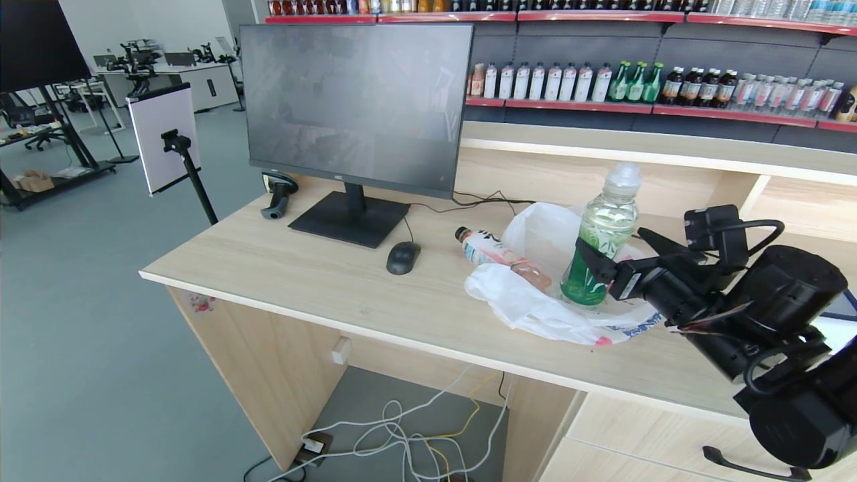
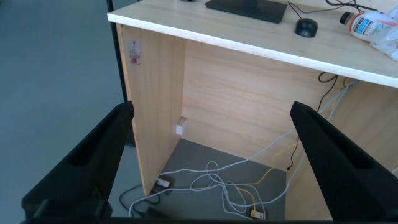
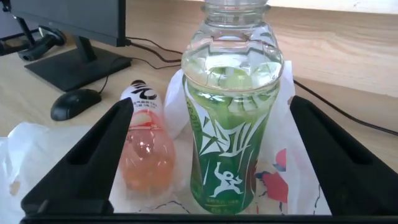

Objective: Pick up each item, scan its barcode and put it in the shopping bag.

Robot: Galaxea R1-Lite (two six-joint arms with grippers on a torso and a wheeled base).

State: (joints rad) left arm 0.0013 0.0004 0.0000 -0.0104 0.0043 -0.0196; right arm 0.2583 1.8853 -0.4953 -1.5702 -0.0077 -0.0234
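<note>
Bare desk (image 1: pixel 281 268) left of mouse (image 1: pixel 403 257) is open. Behind, the monitor (image 1: pixel 355 100) blocks; pink bottle (image 1: pixel 499 254) lies just beside green bottle (image 1: pixel 602 234).

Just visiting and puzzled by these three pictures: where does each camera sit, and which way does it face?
Head view: on the head, looking down at the desk; right arm shows.
Left wrist view: low, facing under the desk; open left pincer shows.
Right wrist view: facing the green bottle within the open right pincer.
All share the mouse.
</note>
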